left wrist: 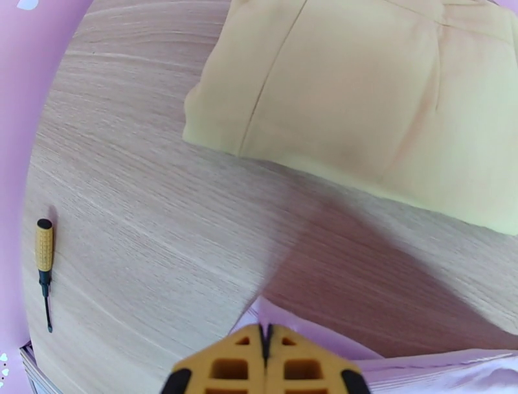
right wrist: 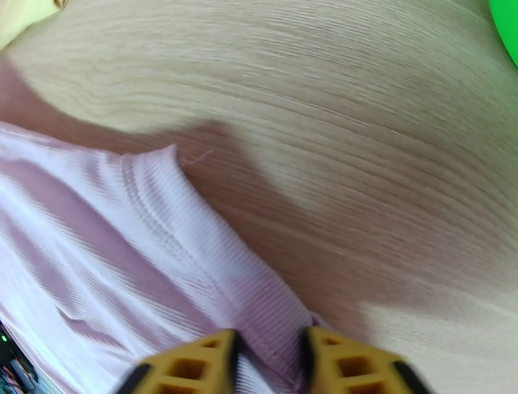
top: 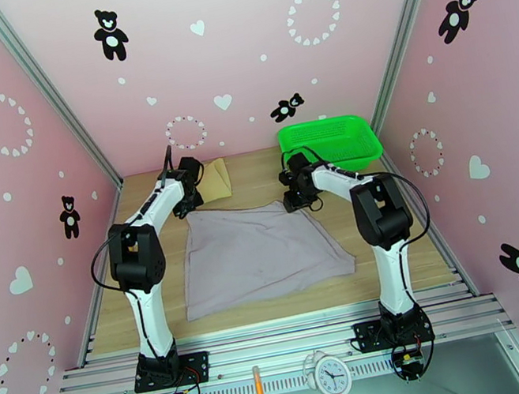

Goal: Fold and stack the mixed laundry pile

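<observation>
A pale grey-lilac ribbed garment (top: 261, 253) lies spread nearly flat at the centre of the light wooden tabletop (top: 255, 170). From that centre, a tan-beige folded cloth (top: 216, 179) rests at 11 o'clock, close to the back wall and apart from the garment. A bright green plastic mesh basket (top: 330, 140) sits at 1 o'clock in the far corner. The left gripper (left wrist: 262, 332) is down at the garment's 11 o'clock corner. Its yellow fingers are pressed tight together, and the lilac corner runs up to their tips. The right gripper (right wrist: 269, 340) is at the 1 o'clock corner, its fingers drawn narrow with a raised ridge of the hem pinched between them. In the left wrist view a small yellow-handled screwdriver (left wrist: 44, 259) lies on the wood at 9 o'clock, beside the pink wall.
</observation>
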Motion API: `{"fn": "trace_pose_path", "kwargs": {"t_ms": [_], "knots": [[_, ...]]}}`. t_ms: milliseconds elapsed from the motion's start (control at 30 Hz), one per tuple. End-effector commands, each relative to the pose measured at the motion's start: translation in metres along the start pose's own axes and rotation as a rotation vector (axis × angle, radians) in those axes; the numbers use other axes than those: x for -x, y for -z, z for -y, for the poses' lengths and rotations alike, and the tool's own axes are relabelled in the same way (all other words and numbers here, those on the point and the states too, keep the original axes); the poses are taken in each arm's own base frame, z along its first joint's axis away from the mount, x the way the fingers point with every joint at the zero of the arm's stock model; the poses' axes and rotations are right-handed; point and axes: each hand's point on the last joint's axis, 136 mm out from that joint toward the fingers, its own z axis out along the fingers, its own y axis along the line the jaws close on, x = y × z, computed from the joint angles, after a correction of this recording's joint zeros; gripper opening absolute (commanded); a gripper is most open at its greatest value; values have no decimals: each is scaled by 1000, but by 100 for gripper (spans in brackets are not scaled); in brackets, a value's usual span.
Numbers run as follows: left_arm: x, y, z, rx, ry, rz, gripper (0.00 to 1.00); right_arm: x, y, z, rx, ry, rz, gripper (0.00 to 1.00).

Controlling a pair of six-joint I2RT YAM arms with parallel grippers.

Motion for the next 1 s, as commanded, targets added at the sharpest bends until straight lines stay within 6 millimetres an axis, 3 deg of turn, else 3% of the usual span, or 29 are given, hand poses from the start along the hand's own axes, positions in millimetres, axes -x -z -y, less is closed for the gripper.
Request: {"fn": "trace_pose_path", "kwargs": {"t_ms": [0,200,400,567,700,800,967], "knots": [[2,8,-8,5,19,17,0,3,19,-6,21,4,38,14],[-1,7,-10,13,20,16,0,0,41,-9,13,12,73,5],[-4,5,-11,13,19,12,0,-32,61,-38,84,52,89,7],[-12,-2,-13,24,13,-2,0,-85,51,-76,182,83,7,20],[-19,-9,-14,32,8,-17,0,-112,40,-86,205,73,-62,38],[-22,-13,-14,33,7,-26,0,-106,48,-77,131,54,-47,48],[-24,-13,-14,29,10,-28,0,-69,83,-61,2,-10,66,48]]}}
